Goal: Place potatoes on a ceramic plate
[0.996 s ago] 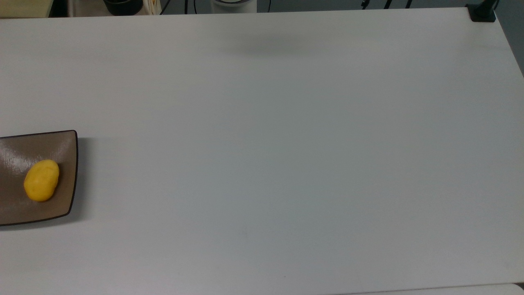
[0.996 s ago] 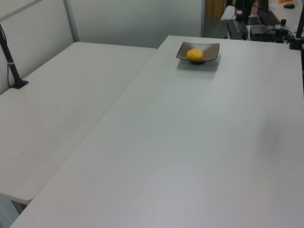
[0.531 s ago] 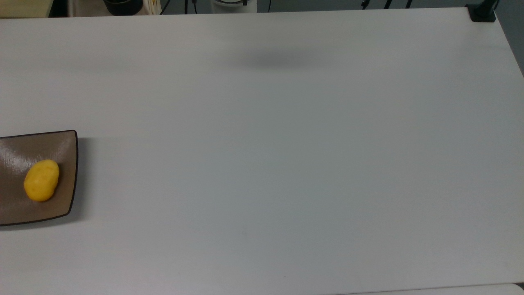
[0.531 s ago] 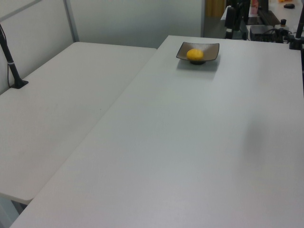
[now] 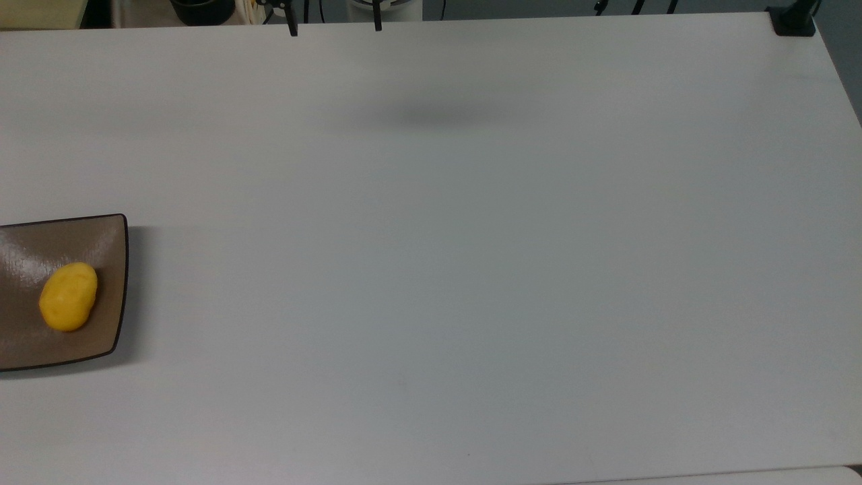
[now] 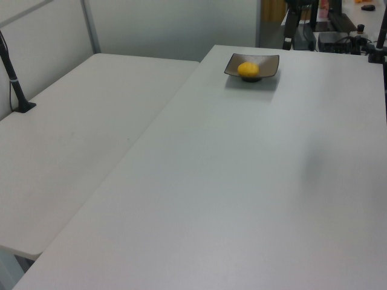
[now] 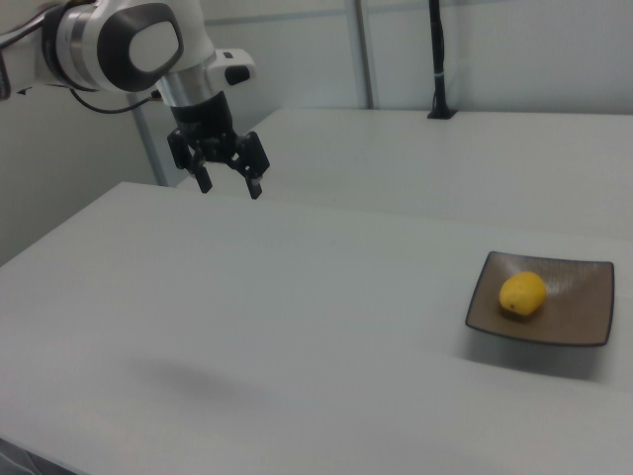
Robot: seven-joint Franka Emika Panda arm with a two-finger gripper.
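Observation:
The yellow potato [image 5: 68, 297] lies on the tan-brown ceramic plate [image 5: 108, 242] at the top view's left edge. They also sit at the far end of the table in the left view, potato [image 6: 248, 69] on plate [image 6: 269, 62], and at the right view's right, potato [image 7: 521, 293] on plate [image 7: 579, 317]. My gripper [image 7: 229, 185] hangs high above the table at the right view's left, far from the plate, open and holding nothing. Its two fingertips [image 5: 292, 29] poke in at the top view's upper edge, gripper [image 5: 335, 27].
The white table [image 5: 471, 269] is bare apart from the plate and a soft arm shadow [image 5: 431, 114]. A black clamp [image 5: 793, 20] sits at its far right corner in the top view. A second table [image 6: 72, 133] with a black pole [image 6: 13, 75] adjoins.
The gripper's fingertips have come into the top view's upper edge. Its shadow on the table has drifted towards the plate side. Potato and plate have not moved.

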